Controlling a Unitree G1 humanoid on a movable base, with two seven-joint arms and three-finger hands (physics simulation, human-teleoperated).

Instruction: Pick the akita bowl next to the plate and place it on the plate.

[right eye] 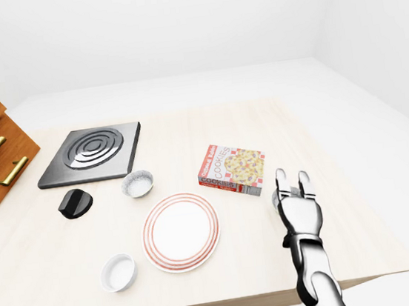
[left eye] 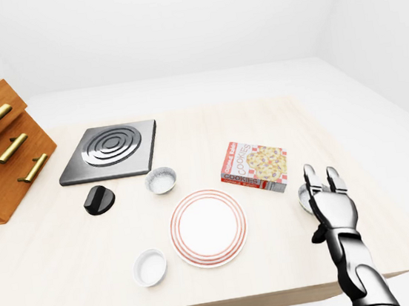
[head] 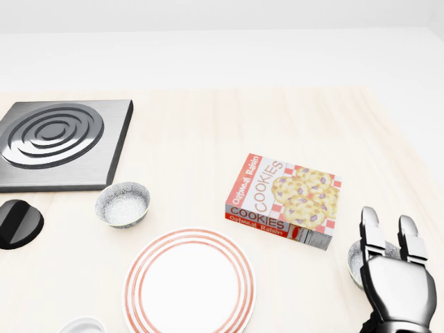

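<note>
Bowl [head: 355, 257] near tabletop [head: 208, 132] right edge, half hidden beneath right hand [head: 395, 284] | fingers spread, holding nothing | plate [head: 189, 281] lies well left of both in head view.
</note>
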